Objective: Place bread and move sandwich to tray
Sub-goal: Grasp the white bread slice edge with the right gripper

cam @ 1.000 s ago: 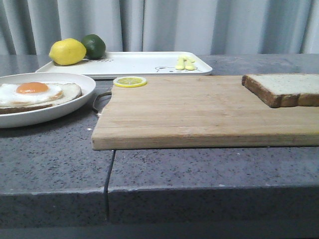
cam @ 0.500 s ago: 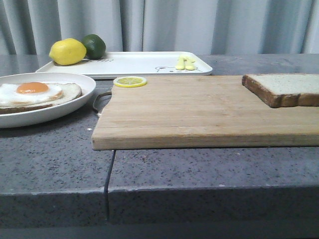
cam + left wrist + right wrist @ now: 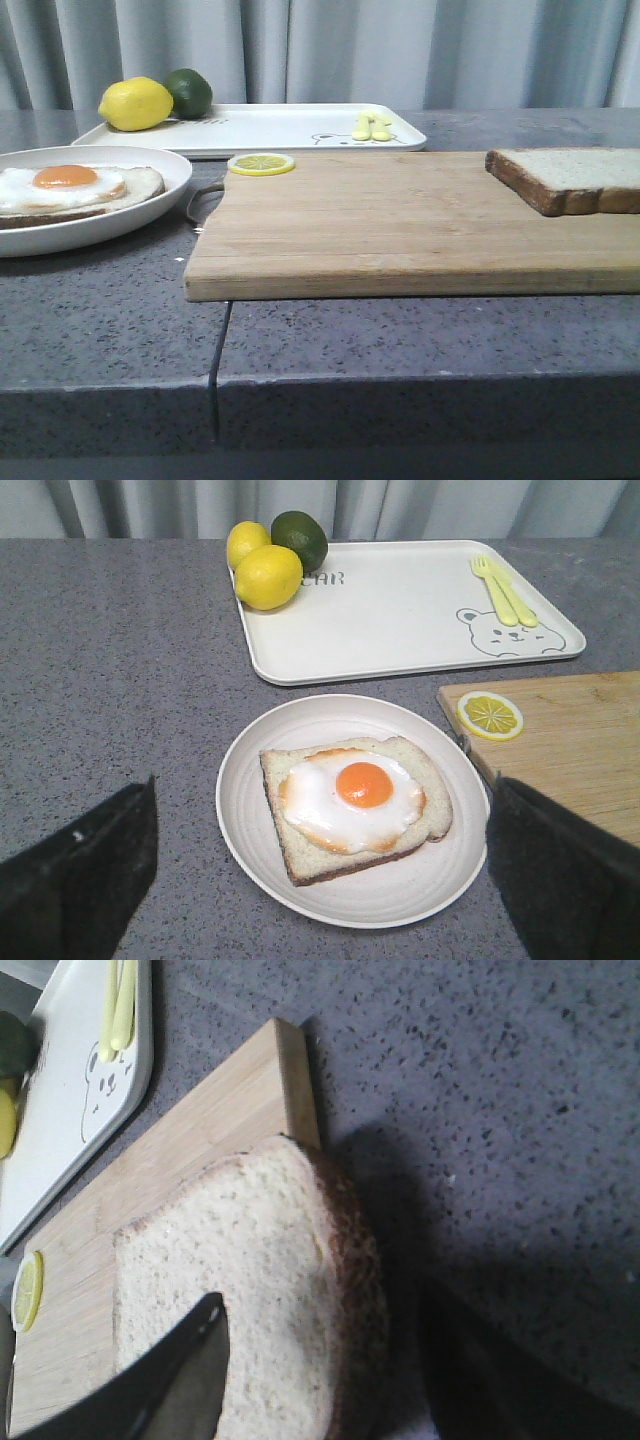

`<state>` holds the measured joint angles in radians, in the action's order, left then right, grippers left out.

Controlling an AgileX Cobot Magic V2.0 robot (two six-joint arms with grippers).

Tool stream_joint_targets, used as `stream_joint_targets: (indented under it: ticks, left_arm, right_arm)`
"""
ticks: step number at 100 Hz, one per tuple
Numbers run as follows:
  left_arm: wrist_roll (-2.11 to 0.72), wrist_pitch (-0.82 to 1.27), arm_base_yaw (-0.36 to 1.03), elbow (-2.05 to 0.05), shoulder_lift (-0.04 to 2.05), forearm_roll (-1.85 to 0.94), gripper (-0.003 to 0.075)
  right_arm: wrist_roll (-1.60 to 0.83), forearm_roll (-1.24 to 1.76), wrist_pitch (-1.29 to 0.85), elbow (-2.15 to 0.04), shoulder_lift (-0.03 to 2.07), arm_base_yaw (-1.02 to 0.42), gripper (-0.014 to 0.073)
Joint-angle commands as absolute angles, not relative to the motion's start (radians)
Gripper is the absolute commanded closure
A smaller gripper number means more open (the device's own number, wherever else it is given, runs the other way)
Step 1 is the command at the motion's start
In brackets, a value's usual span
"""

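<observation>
The bread (image 3: 580, 175) lies flat at the right end of the wooden cutting board (image 3: 400, 230). In the right wrist view my right gripper (image 3: 340, 1360) is open, straddling the bread's (image 3: 270, 1260) dark crust, one finger (image 3: 190, 1360) over its pale face. The sandwich (image 3: 70, 190), one slice topped with a fried egg, rests on a round white plate (image 3: 150, 215) at the left. My left gripper (image 3: 322, 783) hangs open above the sandwich (image 3: 300, 850), fingers wide apart on either side of the plate (image 3: 250, 860). The white tray (image 3: 270, 125) sits behind. Neither gripper shows in the front view.
Two lemons (image 3: 135, 103) and a lime (image 3: 190, 92) sit at the tray's left end, yellow cutlery (image 3: 371, 127) at its right. A lemon slice (image 3: 260, 163) lies on the board's back left corner. The grey counter's front edge (image 3: 400, 385) runs close by.
</observation>
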<state>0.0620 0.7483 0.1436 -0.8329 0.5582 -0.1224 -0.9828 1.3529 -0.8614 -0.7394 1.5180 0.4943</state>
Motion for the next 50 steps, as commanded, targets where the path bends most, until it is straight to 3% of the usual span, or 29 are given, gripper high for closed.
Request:
stream_joint_targets:
  ticks: [1, 50]
  left_arm:
    - [0.071, 0.674, 0.151, -0.863, 0.568, -0.128, 0.0102]
    - [0.071, 0.674, 0.151, -0.863, 0.568, -0.128, 0.0102]
  right_arm:
    - [-1.0, 1.407, -0.912, -0.769, 1.5, 0.494, 0.0166]
    - [-1.015, 1.432, -0.953, -0.771, 1.571, 0.472, 0.0166]
